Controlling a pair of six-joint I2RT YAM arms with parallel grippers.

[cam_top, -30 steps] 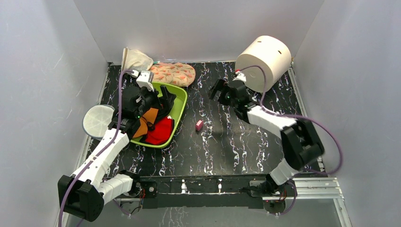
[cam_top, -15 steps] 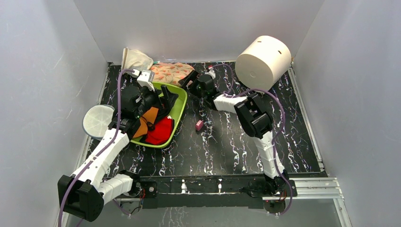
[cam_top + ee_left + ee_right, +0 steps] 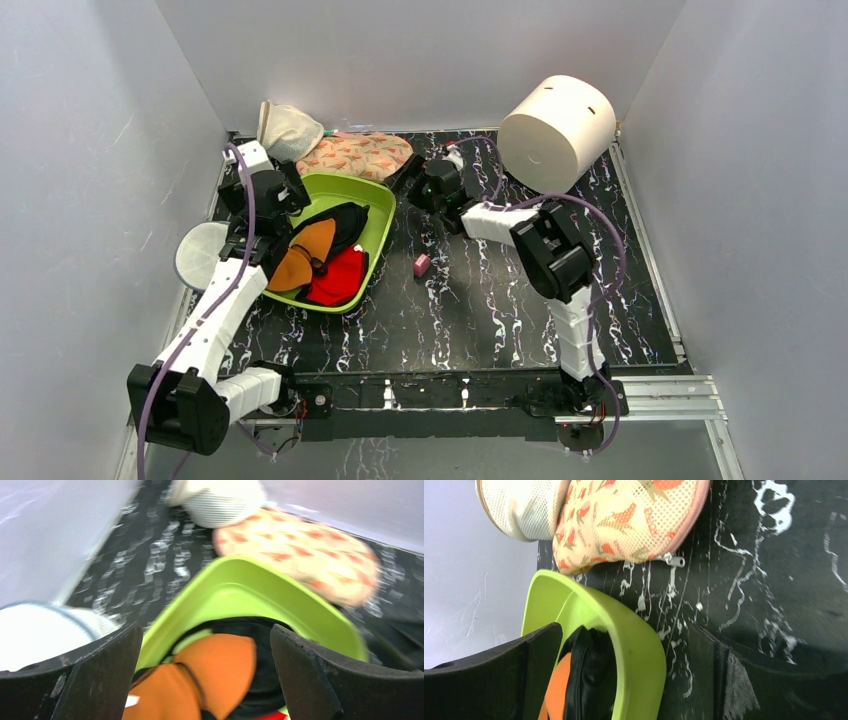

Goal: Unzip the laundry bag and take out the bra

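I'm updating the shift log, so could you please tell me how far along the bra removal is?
Done: nothing visible; the round white mesh laundry bag lies at the left edge of the black marbled table with no opening showing. In hand: nothing; the left gripper and right gripper stand open and empty. Left: unzipping the bag and removing the bra.
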